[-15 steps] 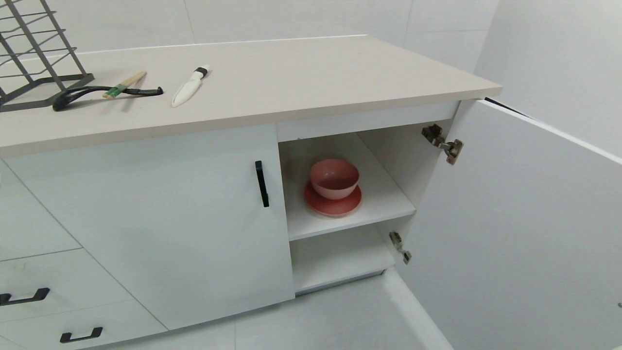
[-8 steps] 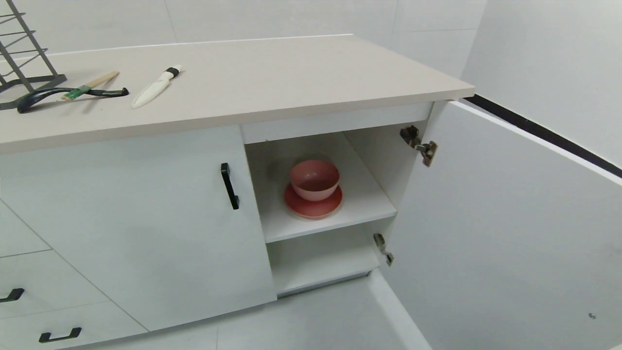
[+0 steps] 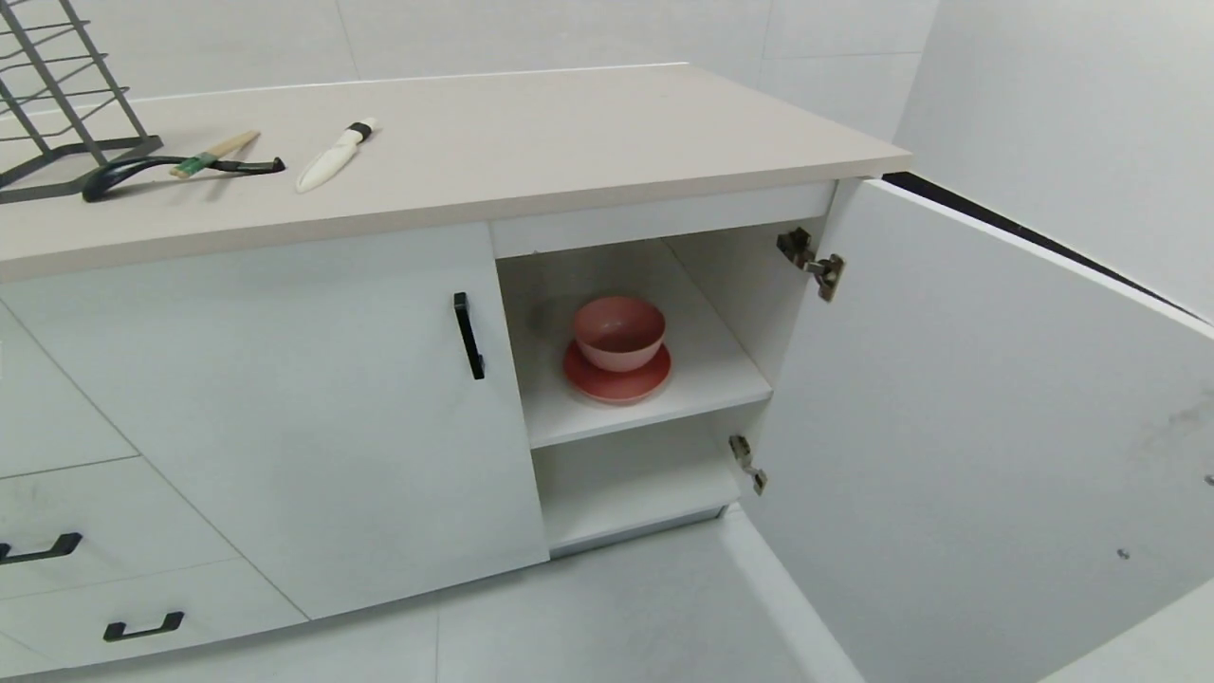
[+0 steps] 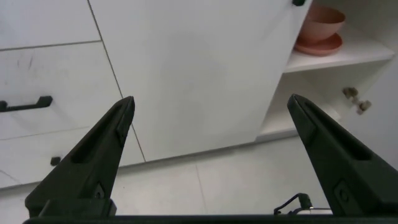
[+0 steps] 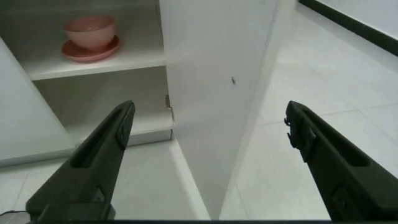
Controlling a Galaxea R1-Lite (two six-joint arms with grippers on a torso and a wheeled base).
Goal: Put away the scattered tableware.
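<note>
A pink bowl [image 3: 618, 332] sits on a red plate [image 3: 616, 384] on the upper shelf of the open cabinet. On the countertop [image 3: 569, 133] lie a white knife with a black band [image 3: 334, 156], a black spoon-like utensil [image 3: 171, 168] and a wooden stick with a green band [image 3: 213, 155] across it. My left gripper [image 4: 211, 99] is open and empty, low in front of the closed cabinet door, with the bowl [image 4: 323, 22] and plate [image 4: 318, 45] beyond it. My right gripper [image 5: 209, 106] is open and empty before the open door's edge, bowl [image 5: 90, 31] and plate [image 5: 90, 53] off to one side.
The right cabinet door [image 3: 948, 398] stands swung wide open. The left door [image 3: 285, 408] is closed, with a black handle [image 3: 469, 335]. A grey wire rack [image 3: 57, 95] stands at the counter's far left. Drawers [image 3: 43, 548] lie lower left. A lower shelf [image 3: 635, 493] is bare.
The head camera has shifted, so the whole scene slid left and then partly back. The tableware itself has not moved.
</note>
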